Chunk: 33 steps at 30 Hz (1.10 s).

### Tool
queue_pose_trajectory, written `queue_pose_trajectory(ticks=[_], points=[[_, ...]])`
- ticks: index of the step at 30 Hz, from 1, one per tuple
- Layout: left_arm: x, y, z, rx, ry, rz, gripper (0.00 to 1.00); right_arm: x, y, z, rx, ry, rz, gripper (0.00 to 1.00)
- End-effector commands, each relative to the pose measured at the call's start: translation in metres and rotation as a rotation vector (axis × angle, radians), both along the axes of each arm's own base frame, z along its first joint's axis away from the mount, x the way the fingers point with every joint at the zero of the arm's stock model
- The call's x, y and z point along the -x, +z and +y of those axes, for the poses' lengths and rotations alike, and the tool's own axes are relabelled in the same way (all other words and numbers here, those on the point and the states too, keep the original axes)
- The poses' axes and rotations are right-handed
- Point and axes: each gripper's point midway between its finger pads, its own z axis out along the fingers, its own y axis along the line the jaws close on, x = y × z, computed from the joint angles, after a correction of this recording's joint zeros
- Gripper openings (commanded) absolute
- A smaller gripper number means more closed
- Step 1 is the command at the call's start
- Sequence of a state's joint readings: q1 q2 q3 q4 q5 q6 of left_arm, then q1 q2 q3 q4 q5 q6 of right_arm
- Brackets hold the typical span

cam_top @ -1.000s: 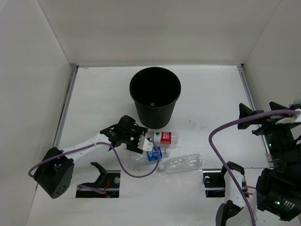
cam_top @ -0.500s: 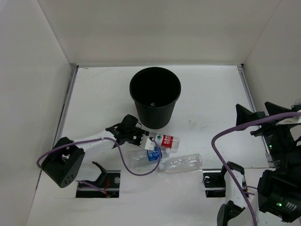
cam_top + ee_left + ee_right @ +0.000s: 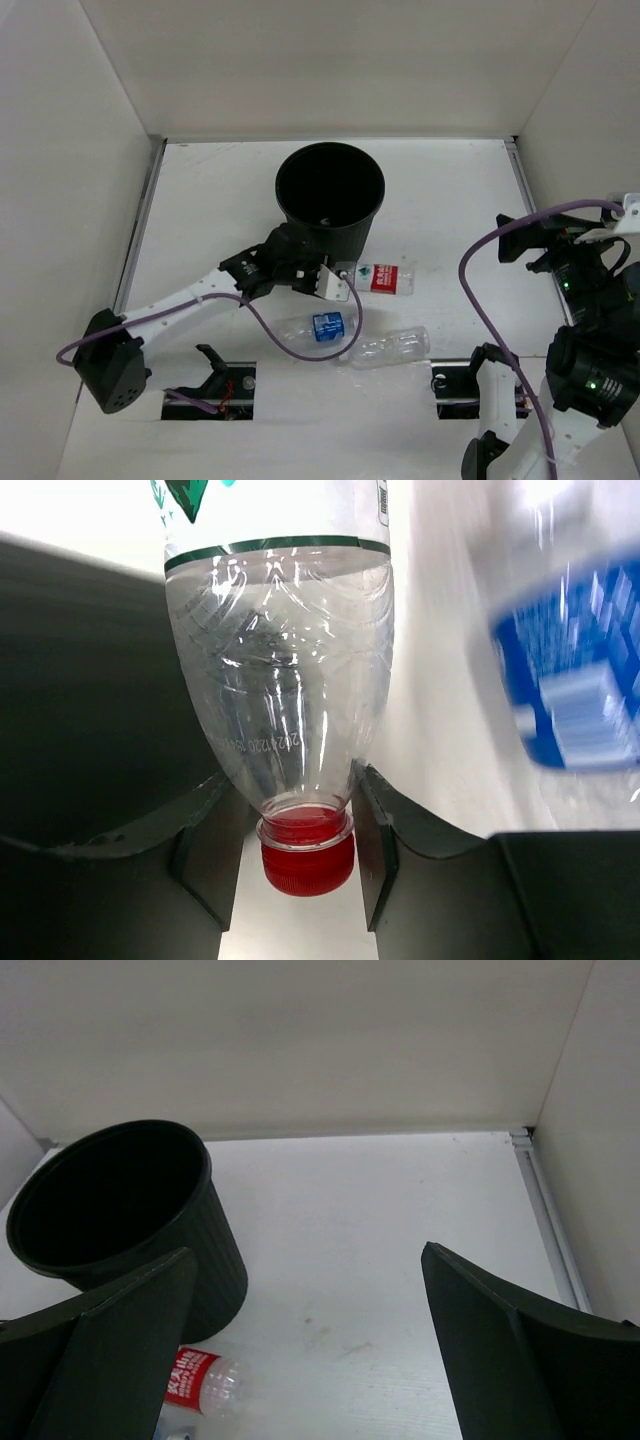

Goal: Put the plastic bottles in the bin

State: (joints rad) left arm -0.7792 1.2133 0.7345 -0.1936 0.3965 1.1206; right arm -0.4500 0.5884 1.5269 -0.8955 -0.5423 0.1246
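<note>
The black bin point(image 3: 330, 200) stands upright at the middle of the table, and its dark wall point(image 3: 80, 700) fills the left of the left wrist view. My left gripper point(image 3: 335, 281) is shut on the neck of the clear bottle with the red cap point(image 3: 307, 855) and red-white label point(image 3: 382, 277). It holds that bottle sideways by the bin's near side. The blue-label bottle point(image 3: 322, 327) and the unlabelled clear bottle point(image 3: 392, 346) lie on the table nearer the arms. My right gripper point(image 3: 522, 243) hangs open at the right, nothing between its fingers point(image 3: 308, 1252).
White walls enclose the table on the left, back and right. Purple cables loop from both arms over the near part of the table. Two cut-outs point(image 3: 210, 385) lie at the near edge by the arm bases. The right wrist view also shows the bin point(image 3: 120, 1210).
My left gripper has shut on the red-cap bottle's neck and carried it up and right, towards the bin. The blue-label bottle stays behind. The right arm has shifted slightly, still open.
</note>
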Motion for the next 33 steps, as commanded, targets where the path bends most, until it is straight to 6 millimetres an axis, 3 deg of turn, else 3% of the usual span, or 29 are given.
queue_pose_trajectory(ticks=[1, 5, 8, 11, 14, 18, 21, 25, 31, 33], points=[[0.030, 0.070, -0.030, 0.165, -0.037, 0.069, 0.01, -0.018, 0.009, -0.007, 0.019, 0.008, -0.052, 1.00], [0.062, 0.120, -0.048, 0.255, -0.084, 0.105, 0.01, -0.033, 0.002, -0.014, 0.015, 0.008, -0.037, 1.00], [0.082, 0.145, -0.055, 0.294, -0.118, 0.121, 0.01, -0.041, -0.002, -0.019, 0.017, 0.006, -0.029, 1.00], [0.084, 0.175, -0.058, 0.355, -0.118, 0.084, 0.01, -0.047, -0.008, -0.022, 0.018, 0.006, -0.019, 1.00], [0.061, 0.219, -0.061, 0.448, -0.067, 0.009, 0.01, -0.050, -0.016, -0.023, 0.010, 0.008, -0.010, 1.00], [0.014, 0.286, -0.056, 0.567, 0.008, -0.132, 0.01, -0.055, -0.024, -0.025, -0.002, 0.005, 0.003, 1.00], [-0.020, 0.312, -0.048, 0.589, 0.050, -0.200, 0.01, -0.057, -0.027, -0.026, -0.009, 0.005, 0.007, 1.00], [-0.058, 0.301, -0.037, 0.560, 0.098, -0.194, 0.01, -0.057, -0.024, -0.026, -0.021, 0.006, -0.005, 1.00], [-0.121, 0.220, -0.015, 0.461, 0.227, -0.091, 0.05, -0.049, -0.013, -0.020, -0.020, 0.020, -0.037, 1.00], [-0.131, 0.207, -0.015, 0.452, 0.249, -0.082, 0.12, -0.046, -0.010, -0.018, -0.012, 0.021, -0.045, 1.00]])
